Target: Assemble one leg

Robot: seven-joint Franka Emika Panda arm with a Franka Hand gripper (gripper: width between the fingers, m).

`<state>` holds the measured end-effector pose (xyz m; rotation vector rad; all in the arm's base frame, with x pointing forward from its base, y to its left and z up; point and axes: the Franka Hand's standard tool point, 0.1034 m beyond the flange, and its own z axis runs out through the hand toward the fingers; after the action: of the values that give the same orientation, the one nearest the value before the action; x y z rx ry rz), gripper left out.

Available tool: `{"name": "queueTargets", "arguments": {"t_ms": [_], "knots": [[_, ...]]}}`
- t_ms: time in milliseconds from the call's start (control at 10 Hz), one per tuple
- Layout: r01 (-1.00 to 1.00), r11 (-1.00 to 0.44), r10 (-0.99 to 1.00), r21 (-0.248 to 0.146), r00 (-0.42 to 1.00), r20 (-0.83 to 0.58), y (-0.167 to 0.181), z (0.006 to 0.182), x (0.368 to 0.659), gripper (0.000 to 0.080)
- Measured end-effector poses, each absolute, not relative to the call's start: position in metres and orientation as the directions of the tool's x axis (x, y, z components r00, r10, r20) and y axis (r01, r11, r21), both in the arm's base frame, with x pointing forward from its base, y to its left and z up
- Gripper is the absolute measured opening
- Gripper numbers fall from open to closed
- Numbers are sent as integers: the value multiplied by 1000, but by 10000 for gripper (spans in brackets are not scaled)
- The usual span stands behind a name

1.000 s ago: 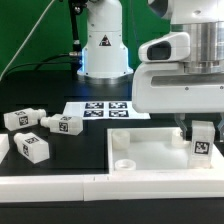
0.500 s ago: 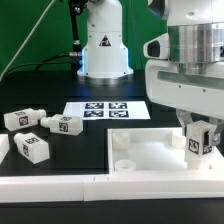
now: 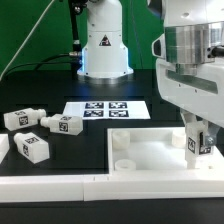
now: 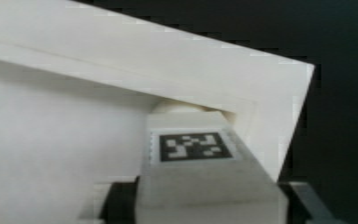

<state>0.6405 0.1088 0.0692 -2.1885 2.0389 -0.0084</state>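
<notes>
Gripper [image 3: 196,143] clamped on the leg [image 3: 198,141], upright over the white square tray part [image 3: 150,152] at its corner on the exterior view's right; stub end hidden. Wrist view blurry: leg [image 4: 201,150] tag unreadable. Three more tagged white blocks [image 3: 30,128] lie loose beside the marker board [image 3: 105,109].

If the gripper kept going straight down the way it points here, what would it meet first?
The gripper is shut on the leg, so the leg's lower end would likely meet the corner of the white tray-like part first. The remaining gap is unclear.
</notes>
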Motion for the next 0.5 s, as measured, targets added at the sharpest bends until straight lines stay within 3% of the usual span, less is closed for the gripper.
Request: {"name": "queueTargets", "arguments": {"t_ms": [300,500], "knots": [[-918,388,-911,-87,-368,-186,111,68,640,285],[-900,426,-894,-90,-403,-195,110,68,641,285]]}}
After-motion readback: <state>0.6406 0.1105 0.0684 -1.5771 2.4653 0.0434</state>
